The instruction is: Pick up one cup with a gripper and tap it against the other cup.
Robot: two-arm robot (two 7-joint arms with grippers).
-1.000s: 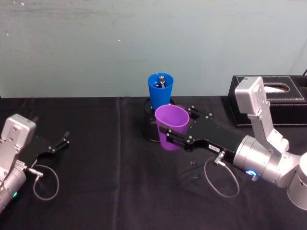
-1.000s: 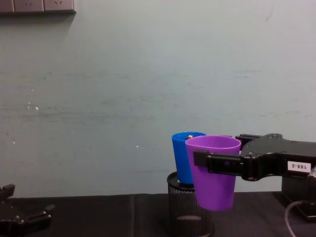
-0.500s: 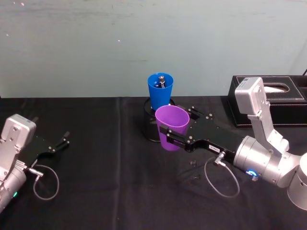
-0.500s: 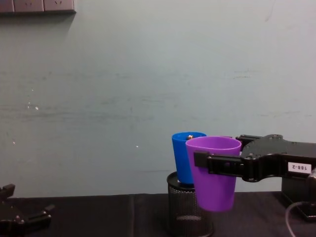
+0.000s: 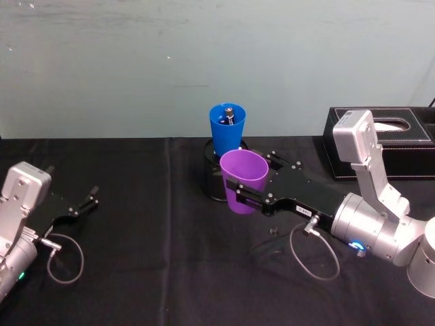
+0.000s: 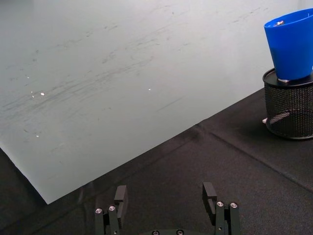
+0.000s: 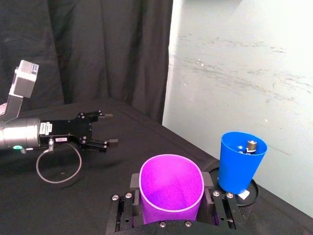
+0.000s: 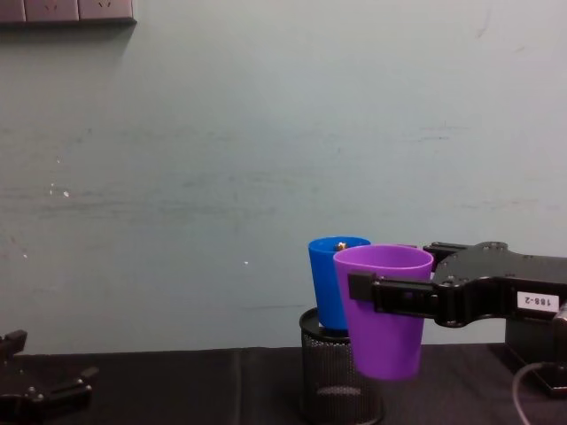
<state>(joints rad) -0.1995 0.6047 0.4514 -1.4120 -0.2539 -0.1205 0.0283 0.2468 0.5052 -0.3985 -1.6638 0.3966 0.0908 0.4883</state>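
**A:** Where does everything sit?

**B:** The black tabletop (image 5: pixel 149 258) carries it all. A tissue box (image 5: pixel 401 146) stands by its far right corner. Near the middle of the far edge is a mesh pen holder (image 8: pixel 330 381). The blue cup (image 5: pixel 226 129) sits upright on top of it, raised off the cloth.

**A:** And the cup you were to lift?

**B:** The purple cup (image 8: pixel 383 310) is off the tabletop, upright, just on the near side of the blue one. My right tool (image 5: pixel 253 176) has it. The two fingers are closed against its sides a little below the rim, and the arm reaches in from the right edge.

**A:** Touching yet?

**B:** From my right wrist I see a gap between the two cups, so I judge not. The pick-up is done, and the tap is the step in hand.

**A:** What does it call for?

**B:** A short, gentle push toward the far edge, with the purple cup level so wall meets wall. Too hard, and I think the blue cup could tip on its holder.

**A:** Your other arm?

**B:** My left tool (image 5: pixel 85 202) lies idle by the left edge, fingers spread, holding nothing.
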